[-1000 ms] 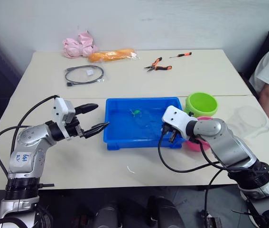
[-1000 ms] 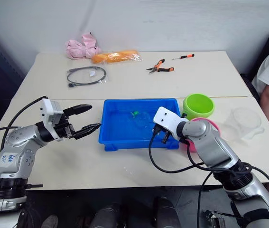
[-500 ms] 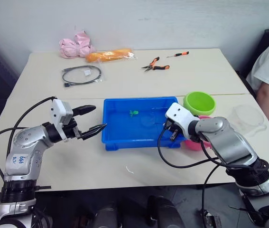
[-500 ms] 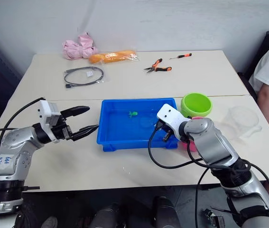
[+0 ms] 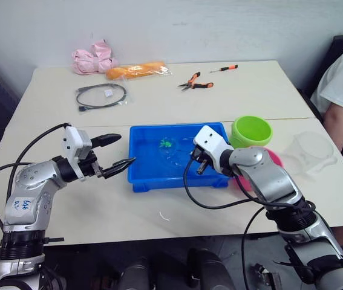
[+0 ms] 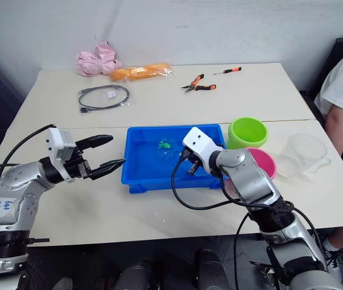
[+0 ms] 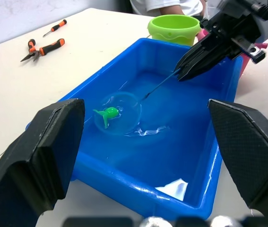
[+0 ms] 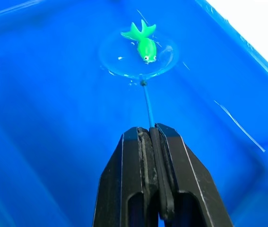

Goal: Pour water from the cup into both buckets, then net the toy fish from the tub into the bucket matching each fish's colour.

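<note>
Right arm reaches in from the right with its elbow bent, and the right gripper point(image 8: 153, 137) has both fingers pinched tight together, pointing down and forward. Left arm's bent at the left, left gripper point(image 5: 114, 152) spread wide open and gripping nothing.

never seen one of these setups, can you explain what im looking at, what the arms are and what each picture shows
This is a humanoid robot with two arms, each ending in a two-fingered black gripper. Two pictures come from cameras in its head, looking down over a table; the other two come from cameras on its wrists.

The right gripper is shut on the thin handle of a small net, dipped into a blue tub. A green toy fish sits over the net's ring. The left gripper hangs open beside the tub.

Near the tub stand a green bucket, a pink bucket and a clear cup. Pliers lie further back.
</note>
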